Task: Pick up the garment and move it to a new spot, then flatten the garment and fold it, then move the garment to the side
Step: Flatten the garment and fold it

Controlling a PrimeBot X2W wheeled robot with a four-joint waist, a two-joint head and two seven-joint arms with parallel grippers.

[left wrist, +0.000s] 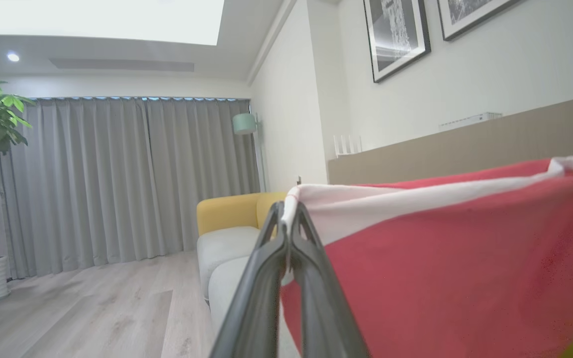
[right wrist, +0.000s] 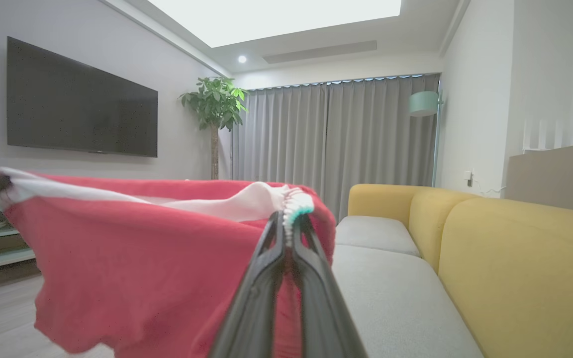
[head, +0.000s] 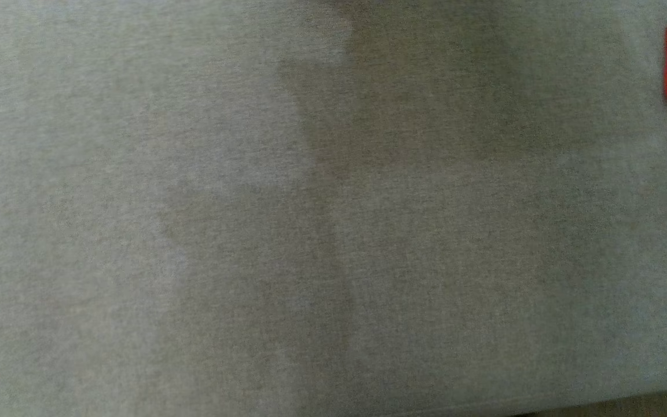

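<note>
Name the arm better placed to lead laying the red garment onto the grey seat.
Right, probably: left gripper and right gripper are both shut on the red-and-white cloth garment, but the grey fabric seat lies close beside the right one.

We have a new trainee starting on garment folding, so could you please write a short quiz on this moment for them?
1. True or false: the left jaws and the right jaws are both shut on the red garment, which hangs stretched between them.
2. In the right wrist view, what stands just left of the grey curtains? A) a potted plant B) a ladder C) a bicycle
3. Fill in: the sofa has a yellow back and a ____ seat.
Key: 1 true; 2 A; 3 grey.
</note>
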